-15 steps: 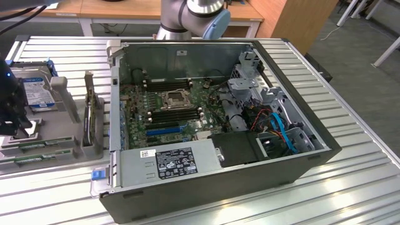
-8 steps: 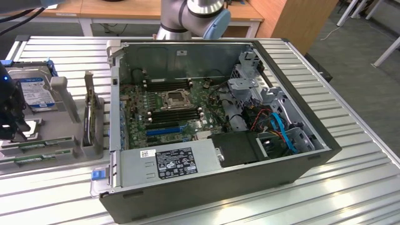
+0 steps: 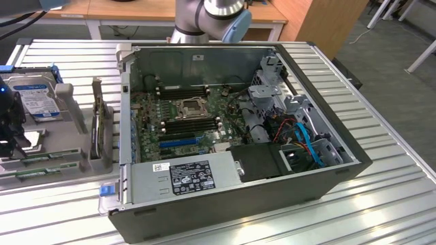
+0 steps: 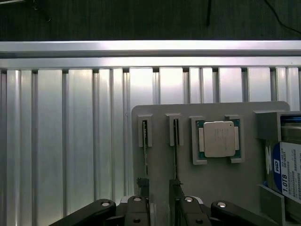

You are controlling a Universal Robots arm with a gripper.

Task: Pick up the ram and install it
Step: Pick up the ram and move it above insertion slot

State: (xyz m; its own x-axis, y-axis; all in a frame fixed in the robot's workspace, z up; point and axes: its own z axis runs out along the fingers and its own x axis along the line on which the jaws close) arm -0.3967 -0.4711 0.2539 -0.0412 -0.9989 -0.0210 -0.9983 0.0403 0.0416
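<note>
The ram is two thin green sticks standing on edge in slots of a grey holder (image 4: 221, 188); one stick (image 4: 145, 150) lies beside the other (image 4: 175, 149). In the exterior view they are green strips (image 3: 41, 155) at the holder's near end. My gripper (image 4: 159, 188) hangs over the holder, open and holding nothing. Its two fingertips (image 4: 141, 182) line up with the sticks' near ends; I cannot tell whether they touch. It shows in the exterior view as a dark shape (image 3: 8, 138) at the left edge.
The holder also carries a square silver processor (image 4: 218, 139), a hard drive (image 3: 38, 102) and an upright card (image 3: 99, 127). An open computer case (image 3: 340, 173) lies on the slatted metal table (image 3: 381, 204), its motherboard (image 3: 187, 109) showing black memory slots. The arm's base (image 3: 204, 15) stands behind it.
</note>
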